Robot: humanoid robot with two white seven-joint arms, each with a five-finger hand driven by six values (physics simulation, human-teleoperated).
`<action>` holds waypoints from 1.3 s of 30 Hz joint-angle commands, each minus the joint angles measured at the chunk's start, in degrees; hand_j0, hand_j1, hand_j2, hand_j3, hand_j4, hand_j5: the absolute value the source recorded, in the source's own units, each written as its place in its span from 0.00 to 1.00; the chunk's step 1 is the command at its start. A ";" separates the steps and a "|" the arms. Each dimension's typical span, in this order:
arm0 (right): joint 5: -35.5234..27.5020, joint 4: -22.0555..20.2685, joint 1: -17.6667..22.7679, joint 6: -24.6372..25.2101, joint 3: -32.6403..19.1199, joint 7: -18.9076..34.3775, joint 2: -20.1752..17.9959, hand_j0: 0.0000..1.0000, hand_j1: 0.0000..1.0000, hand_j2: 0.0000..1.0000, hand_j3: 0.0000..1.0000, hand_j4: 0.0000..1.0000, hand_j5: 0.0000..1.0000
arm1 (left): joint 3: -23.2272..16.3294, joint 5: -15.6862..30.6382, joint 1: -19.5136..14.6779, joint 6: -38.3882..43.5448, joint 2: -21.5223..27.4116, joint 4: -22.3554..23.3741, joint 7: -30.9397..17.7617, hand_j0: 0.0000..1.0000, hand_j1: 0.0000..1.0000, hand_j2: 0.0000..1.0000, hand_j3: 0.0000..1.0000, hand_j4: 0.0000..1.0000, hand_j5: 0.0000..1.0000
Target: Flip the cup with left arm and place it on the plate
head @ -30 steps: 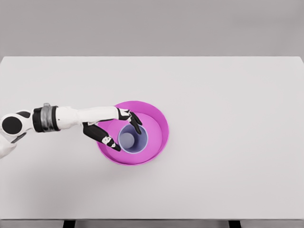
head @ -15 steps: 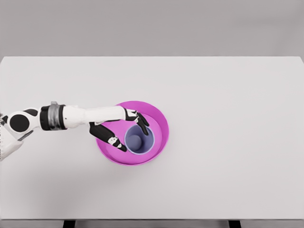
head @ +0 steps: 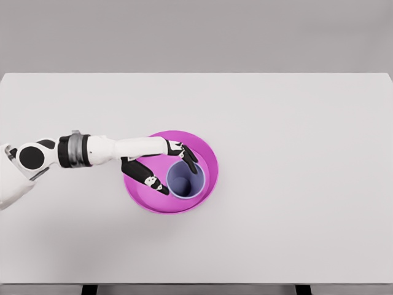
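A magenta plate [head: 207, 155] lies left of the table's middle. A lavender cup [head: 186, 180] stands upright in it, mouth up, toward the plate's right side. My left arm reaches in from the left edge, and the left hand [head: 178, 179] wraps the cup from its left. The black fingers [head: 190, 161] curl over the far rim of the cup, and the thumb [head: 156, 184] lies along its near left side. The cup's left wall is partly hidden by the hand. The right arm is out of view.
The white table [head: 295, 184] stretches wide to the right and behind the plate. Its front edge runs along the bottom of the picture, with two dark legs showing below.
The left hand and the cup have shifted together to the right inside the plate, from its middle toward its right rim. The plate has stayed put.
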 commanded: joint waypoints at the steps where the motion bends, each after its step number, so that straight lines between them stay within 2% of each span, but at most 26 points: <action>1: 0.00 0.00 0.00 0.00 0.00 -0.01 0.00 1.00 1.00 1.00 1.00 1.00 1.00 | 0.11 0.46 0.00 0.13 -0.03 1.05 0.02 0.67 0.67 0.67 0.67 0.67 0.67; 13: 0.00 0.00 0.00 0.00 0.00 -0.01 0.00 1.00 1.00 1.00 1.00 1.00 1.00 | 0.02 0.28 -0.35 0.13 -0.91 2.46 -0.07 0.71 0.71 0.71 0.71 0.71 0.71; 19: 0.00 0.00 0.00 0.00 0.00 -0.01 0.00 1.00 1.00 1.00 1.00 1.00 1.00 | 0.02 0.11 -0.62 0.13 -1.35 3.77 -0.15 0.78 0.78 0.78 0.78 0.78 0.78; 31: 0.00 0.00 0.00 0.00 0.00 -0.01 0.00 1.00 1.00 1.00 1.00 1.00 1.00 | 0.19 -0.60 -0.97 0.13 -1.35 3.69 -0.07 0.86 0.86 0.86 0.86 0.86 0.86; 39: 0.00 0.00 0.09 0.00 0.00 -0.01 0.00 1.00 1.00 1.00 1.00 1.00 1.00 | 2.04 -0.33 -1.85 0.13 -1.08 3.25 -0.07 0.88 0.88 0.88 0.88 0.88 0.88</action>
